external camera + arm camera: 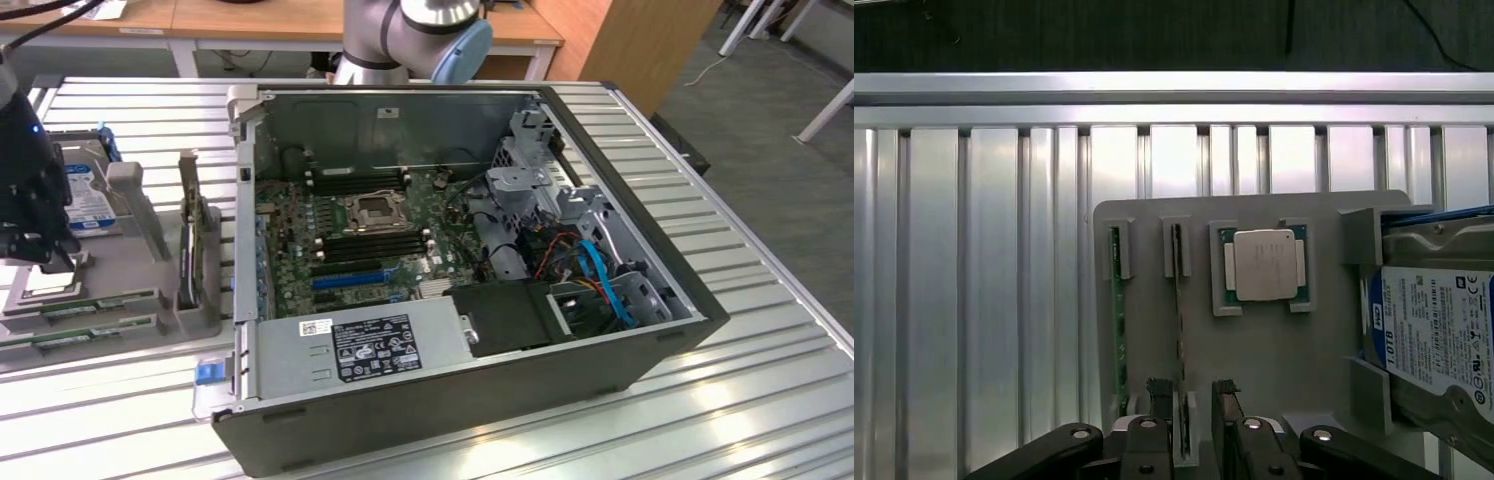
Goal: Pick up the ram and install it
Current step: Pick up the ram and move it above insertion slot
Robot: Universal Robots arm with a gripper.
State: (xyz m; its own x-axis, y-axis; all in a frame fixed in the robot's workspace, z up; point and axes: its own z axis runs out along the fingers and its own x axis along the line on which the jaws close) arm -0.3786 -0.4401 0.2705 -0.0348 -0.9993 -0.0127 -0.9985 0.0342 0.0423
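While your gripper [40,258] hangs at the far left edge of the exterior view, it's over the grey holder tray [134,318], well apart from the open computer case [467,400] that takes up the middle of the frame. Lower left, you can see the ram [94,301] lying low in the tray as a thin green strip, with a second memory stick [64,340] just below it in the frame. Over in the case, the dark memory slots [380,243] on the motherboard [441,190] look bare, so nothing's installed yet.

Switch to the wrist view and you're looking straight down past the fingers [1154,400]. They're spread, and the ram stands on edge in its holder slot, running into the gap between them. It sits closer to one finger than the other, and you can't tell whether it touches that one. The second stick runs parallel beside it, outside the gap. The silver processor [1264,265] and the hard drive [1439,340] lie on the ram's other side.

So you're in the pick-up step, lined up for the grasp, with nothing lifted. By my read, the grip calls for centring that thin board between the pads and pulling it straight out of the holder. A skewed squeeze could twist it or nudge its neighbour.
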